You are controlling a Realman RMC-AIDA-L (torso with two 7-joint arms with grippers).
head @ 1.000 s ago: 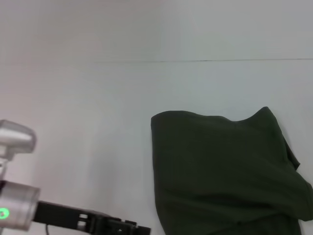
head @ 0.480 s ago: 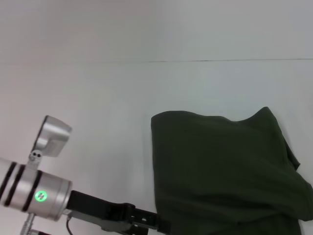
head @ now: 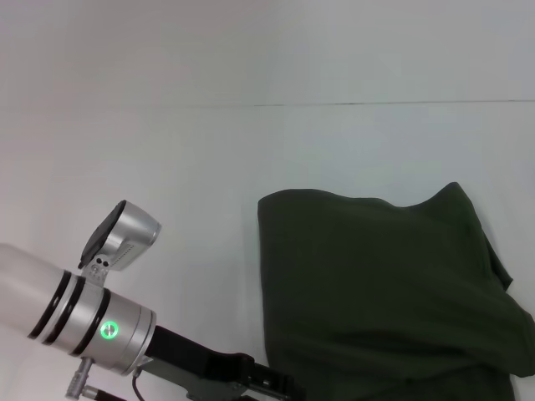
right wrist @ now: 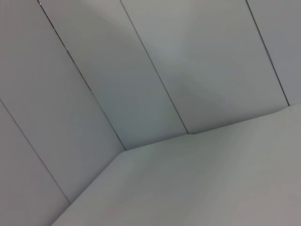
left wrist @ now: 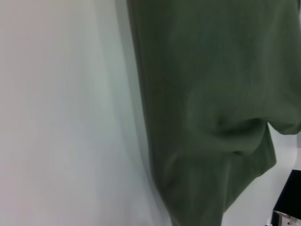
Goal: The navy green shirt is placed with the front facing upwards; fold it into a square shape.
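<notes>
Left gripper point(head: 280, 388) advanced across white table point(head: 167, 167) toward shirt point(head: 376, 292).

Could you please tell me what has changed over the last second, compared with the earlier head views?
The left arm has swung in from the table's left edge toward the navy green shirt, bringing the left gripper up to the shirt's near left edge. Nothing visibly grasped. The shirt lies unchanged; the right arm stays out of sight.

White table point(head: 167, 167), panelled wall point(right wrist: 117, 70)
</notes>
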